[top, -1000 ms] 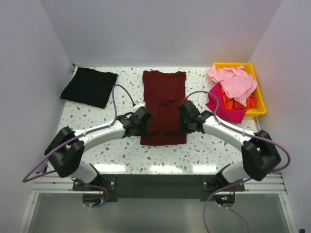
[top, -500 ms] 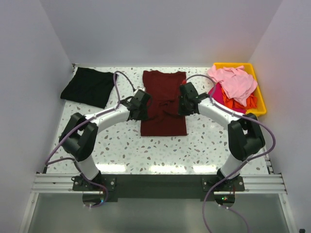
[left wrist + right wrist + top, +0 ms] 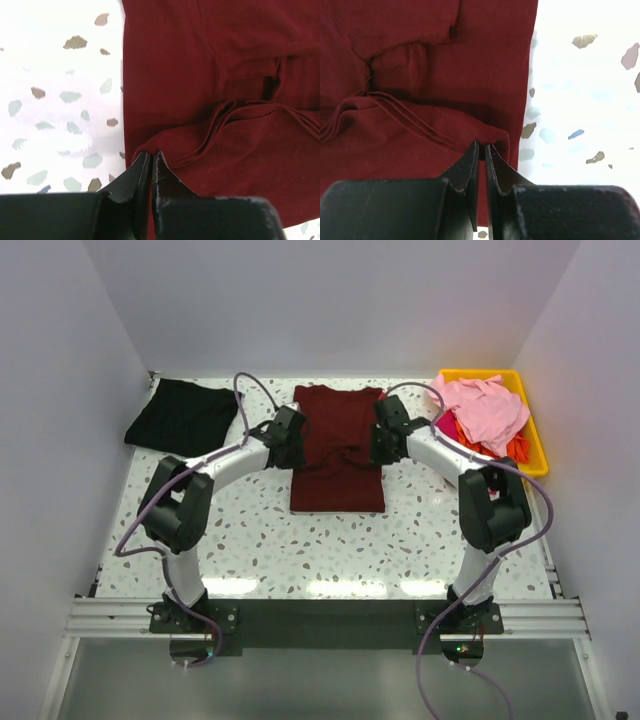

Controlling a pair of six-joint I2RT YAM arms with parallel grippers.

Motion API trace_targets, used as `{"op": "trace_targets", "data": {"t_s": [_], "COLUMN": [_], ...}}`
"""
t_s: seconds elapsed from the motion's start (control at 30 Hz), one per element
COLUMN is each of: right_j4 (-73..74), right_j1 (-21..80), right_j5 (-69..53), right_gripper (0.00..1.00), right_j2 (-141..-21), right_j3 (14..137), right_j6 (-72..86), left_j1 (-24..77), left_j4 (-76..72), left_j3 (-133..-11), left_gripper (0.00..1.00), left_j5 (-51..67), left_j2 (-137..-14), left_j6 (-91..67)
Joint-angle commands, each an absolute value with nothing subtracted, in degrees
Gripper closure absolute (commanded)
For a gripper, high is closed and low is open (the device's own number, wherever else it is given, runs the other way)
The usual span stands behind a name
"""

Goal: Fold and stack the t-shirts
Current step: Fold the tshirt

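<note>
Bright, even overhead light washes the speckled tabletop (image 3: 60,60) nearly white in both wrist views and leaves glare strips along its near edge in the top view, while the dark maroon t-shirt (image 3: 338,485) looks sharp, with soft shadows in its folds.

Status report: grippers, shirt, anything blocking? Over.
Left gripper jaws shut on maroon t-shirt, left edge; right gripper shut on right edge. Shirt half folded. Nothing blocking; black t-shirt, yellow bin off to sides.

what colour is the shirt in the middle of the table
The shirt is dark maroon all over, no pattern; the left wrist view shows it best.
</note>
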State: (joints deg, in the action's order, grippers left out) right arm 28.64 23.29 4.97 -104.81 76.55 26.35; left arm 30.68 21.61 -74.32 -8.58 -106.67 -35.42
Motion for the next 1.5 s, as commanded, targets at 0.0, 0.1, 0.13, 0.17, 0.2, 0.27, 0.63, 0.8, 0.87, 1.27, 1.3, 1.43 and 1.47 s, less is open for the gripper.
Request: {"op": "trace_targets", "data": {"t_s": [0.0,0.1,0.13,0.17,0.2,0.27,0.63,0.8,0.87,1.27,1.3,1.43,1.47], "right_j4": [28.74,28.83,28.83,28.74,28.83,29.09,34.89,35.42,34.64,27.78,27.51,26.19,25.41], "right_j1": [22.33,21.89,21.71,21.62,21.27,21.01,18.11,17.4,17.4,17.49,17.49,17.49,17.49], "right_j5": [4.31,4.31,4.13,4.22,4.22,4.22,2.64,2.03,1.06,-5.71,-5.71,-6.94,-7.64], "right_gripper": [1.0,1.0,1.0,1.0,1.0,1.0,0.48,0.34,0.33,0.32,0.33,0.34,0.36], "right_j2": [-106.61,-108.1,-108.45,-109.07,-109.42,-110.21,-113.83,-108.64,-106.01,-95.19,-94.58,-93.78,-93.69], "right_j3": [80.59,82.08,82.35,83.05,83.32,84.02,97.47,96.16,93.1,71.13,70.15,65.93,64.26], "right_j6": [24.96,24.79,24.7,24.52,24.52,24.35,22.41,21.18,21.36,24.26,24.34,24.96,25.31], "left_j1": [29.09,28.39,28.3,28.04,27.95,27.6,26.46,26.54,26.46,26.98,27.07,28.56,28.83], "left_j4": [18.19,18.63,18.46,18.46,18.54,18.89,26.1,25.14,24.09,14.15,13.8,13.01,12.66], "left_j3": [-79.26,-81.38,-81.65,-82.52,-82.96,-83.84,-97.29,-93.53,-89.33,-64.17,-63.29,-59.25,-58.63], "left_gripper": [1.0,1.0,1.0,1.0,1.0,1.0,0.19,0.06,0.06,0.06,0.07,0.08,0.09], "left_j5": [-7.12,-6.68,-6.51,-6.16,-6.07,-5.98,-12.74,-13.45,-12.58,-4.14,-4.04,-4.13,-4.22], "left_j2": [-108.1,-109.6,-110.3,-110.74,-111.18,-112.67,-116.11,-110.58,-107.85,-95.89,-95.45,-95.19,-95.1], "left_j6": [-32.87,-32.34,-31.91,-31.73,-31.55,-31.11,-30.06,-29.62,-29.62,-31.9,-32.17,-32.87,-33.13]}}
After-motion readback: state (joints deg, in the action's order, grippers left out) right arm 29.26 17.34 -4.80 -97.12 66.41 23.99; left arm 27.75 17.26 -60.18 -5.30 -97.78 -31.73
